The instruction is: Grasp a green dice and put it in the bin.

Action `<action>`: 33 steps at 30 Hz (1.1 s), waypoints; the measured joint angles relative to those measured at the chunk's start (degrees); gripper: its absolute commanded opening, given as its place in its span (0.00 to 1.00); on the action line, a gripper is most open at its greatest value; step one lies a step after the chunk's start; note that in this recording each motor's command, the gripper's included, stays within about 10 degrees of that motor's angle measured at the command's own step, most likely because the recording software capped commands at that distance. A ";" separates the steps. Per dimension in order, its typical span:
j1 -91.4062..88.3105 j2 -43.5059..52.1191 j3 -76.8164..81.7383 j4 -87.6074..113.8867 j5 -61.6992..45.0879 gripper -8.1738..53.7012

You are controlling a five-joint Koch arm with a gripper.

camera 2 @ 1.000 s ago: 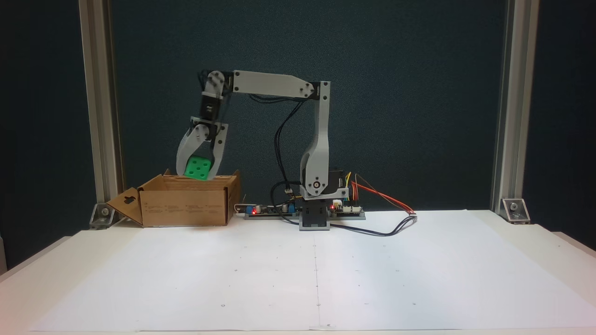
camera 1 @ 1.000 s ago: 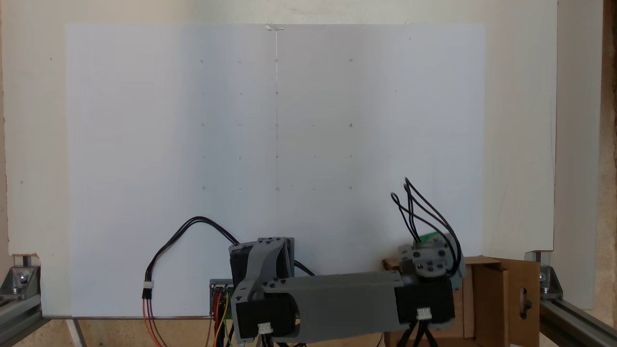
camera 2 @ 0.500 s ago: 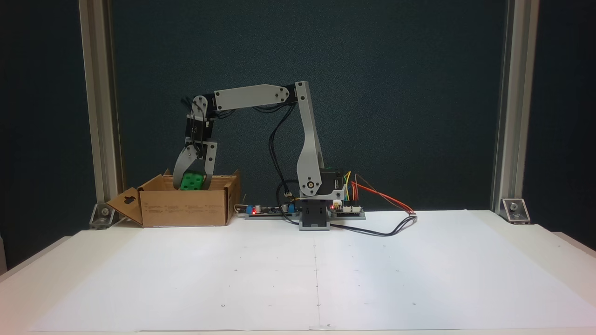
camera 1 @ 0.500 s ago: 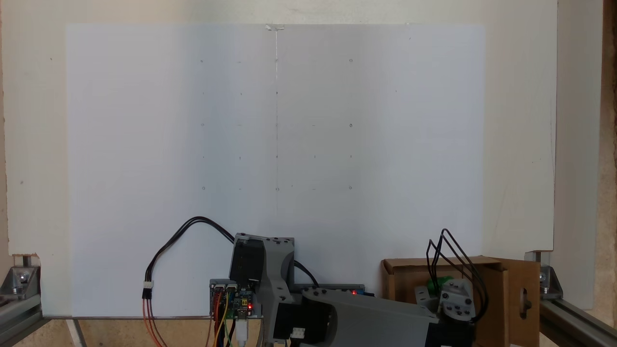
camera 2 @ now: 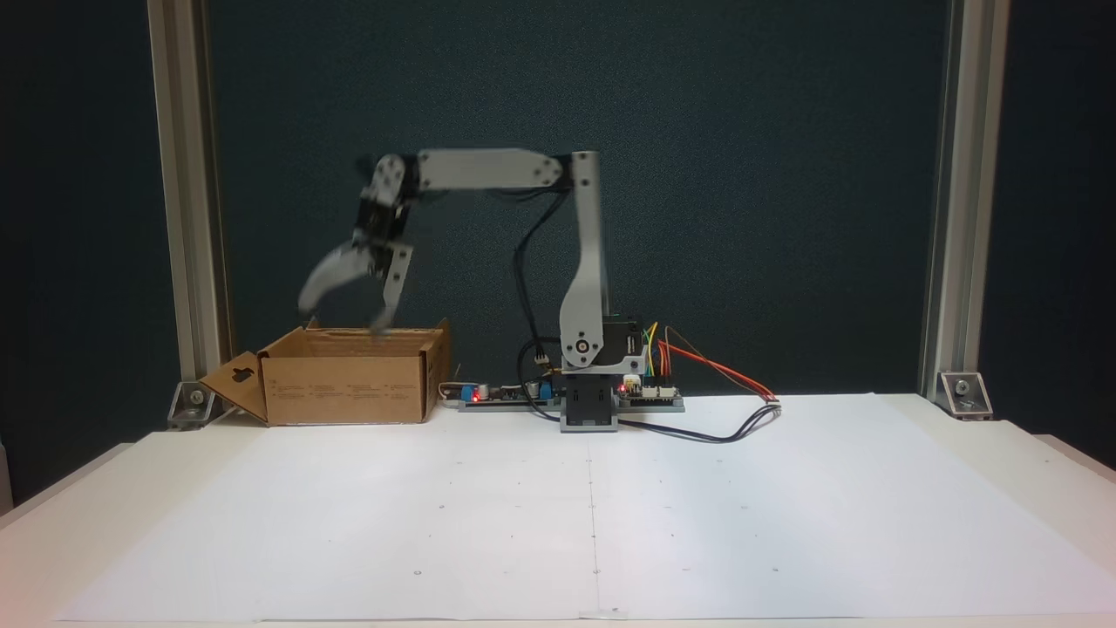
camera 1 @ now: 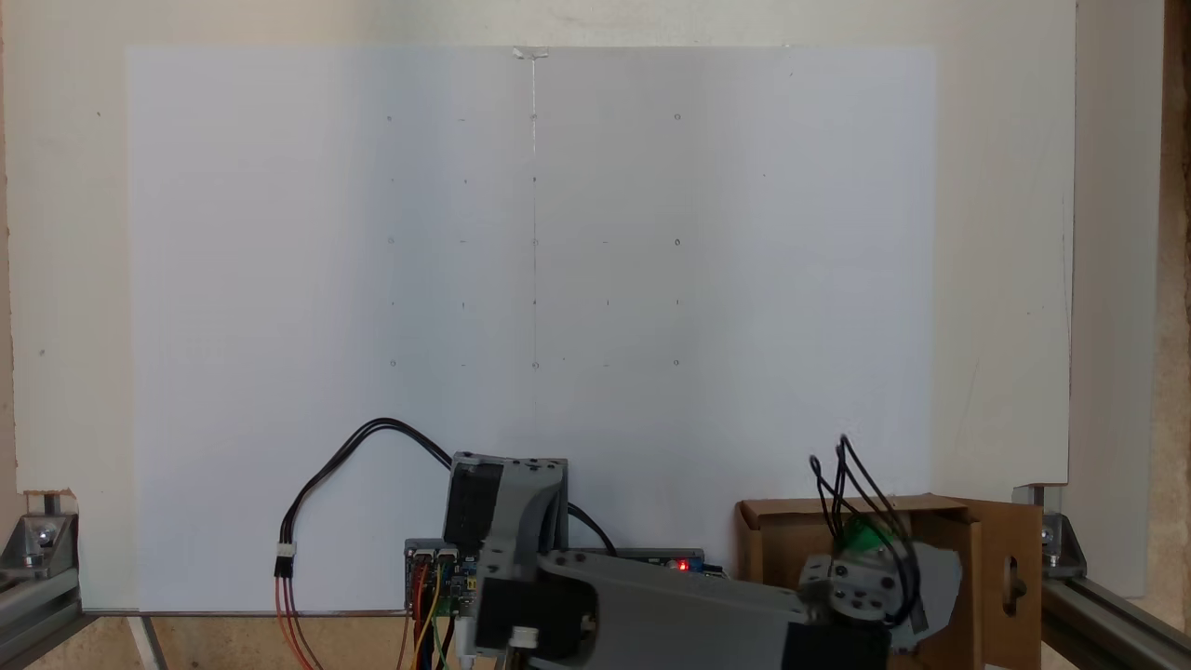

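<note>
With the small bright green plastic dice [camera 1: 863, 537] already down in the brown cardboard box bin [camera 2: 344, 384], the grey gripper [camera 2: 342, 319] hangs part open at its 12 o'clock, so I'd lift straight up, clear of the flaps.

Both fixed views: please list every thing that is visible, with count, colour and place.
Dice: one, green, inside the box, partly behind the wrist in a fixed view.
Box: one, brown cardboard, far left of the table in a fixed view; side flap with a cut-out.
Paper sheet: one, white, covers the table.
Table: one, pale.
Frame posts: two, silver, at the back corners.
Circuit boards: red lights, beside the base.
Loose cable: black with red and orange wires, beside the base.
Arm: one, grey, base at back centre.
Gripper: open, blurred, just above the box.
</note>
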 measured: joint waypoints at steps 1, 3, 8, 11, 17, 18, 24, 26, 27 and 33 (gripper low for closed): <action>-1.85 2.64 0.00 0.09 1.49 0.85; -7.21 7.65 0.00 0.09 5.71 0.85; -25.93 16.79 0.00 0.00 16.52 0.85; -38.32 17.84 0.00 -0.79 19.25 0.85; -63.19 18.90 0.00 -1.41 20.92 0.85; -67.32 18.90 0.00 -1.93 21.18 0.85; -91.76 19.51 11.43 -15.56 21.18 0.85; -99.67 20.65 16.44 -20.74 21.18 0.85; -102.57 21.36 19.16 -23.47 21.18 0.85; -104.24 25.31 35.42 -38.58 21.18 0.85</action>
